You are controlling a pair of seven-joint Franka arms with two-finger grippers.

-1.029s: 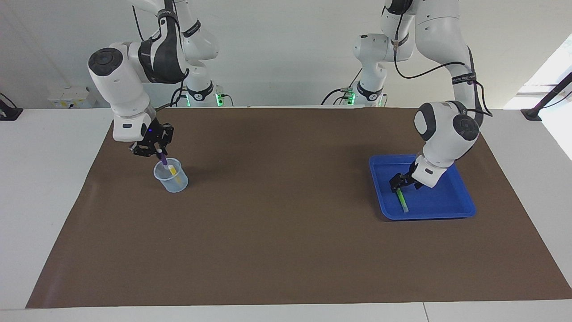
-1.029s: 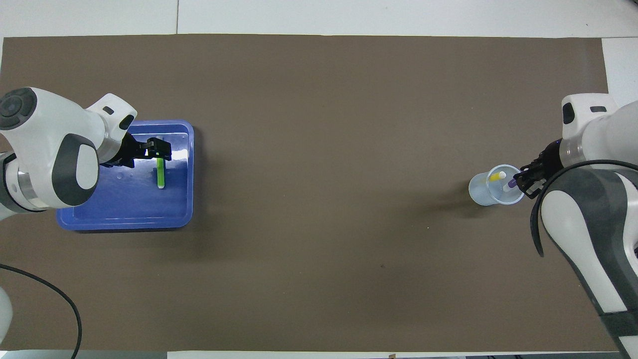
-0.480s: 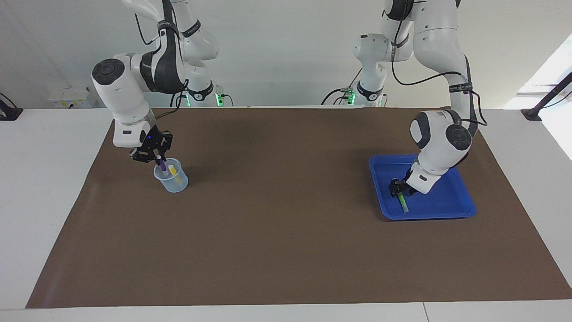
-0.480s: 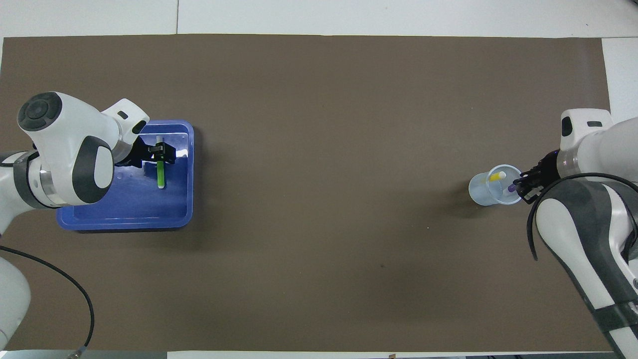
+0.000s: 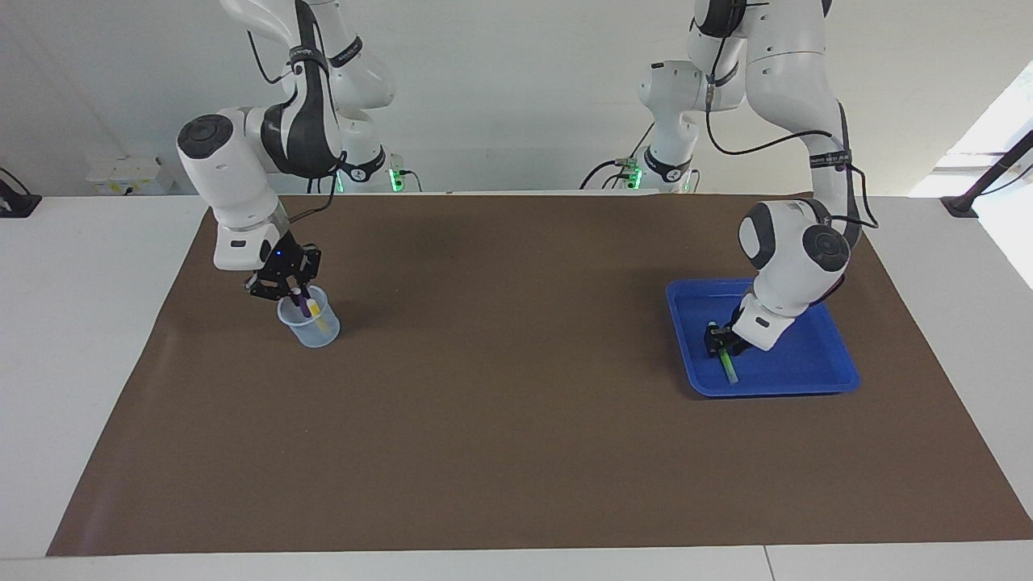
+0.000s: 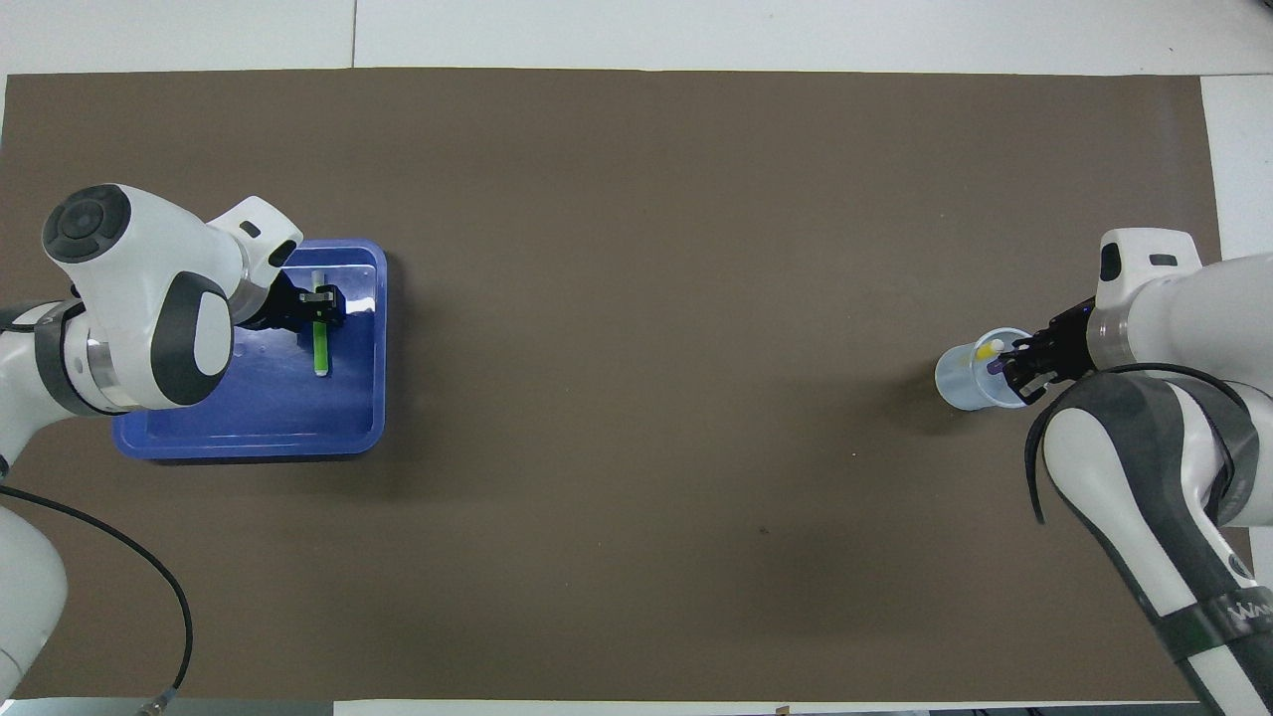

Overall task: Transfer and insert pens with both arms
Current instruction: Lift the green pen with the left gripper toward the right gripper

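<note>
The green pen (image 5: 729, 369) (image 6: 320, 350) lies flat in the blue tray (image 5: 807, 381) (image 6: 249, 440) toward the left arm's end of the table. My left gripper (image 5: 721, 340) (image 6: 320, 303) is down in the tray, closing on that pen near its pale cap end. At the right arm's end stands a clear plastic cup (image 5: 313, 327) (image 6: 957, 383) with the yellow pen (image 5: 317, 317) (image 6: 987, 351) leaning inside it. My right gripper (image 5: 291, 289) (image 6: 1014, 363) hangs just over the cup's rim, shut on the purple pen (image 5: 301, 304) (image 6: 995, 365), whose lower end dips into the cup.
A brown mat (image 5: 516, 420) covers most of the white table. Two small white arm bases with green lights (image 5: 367, 173) (image 5: 662, 171) stand at the robots' edge. A black stand (image 5: 980, 194) sits at the table's corner by the left arm.
The left gripper has sunk onto the green pen and is closing around it. The right arm has lowered the purple pen further into the cup.
</note>
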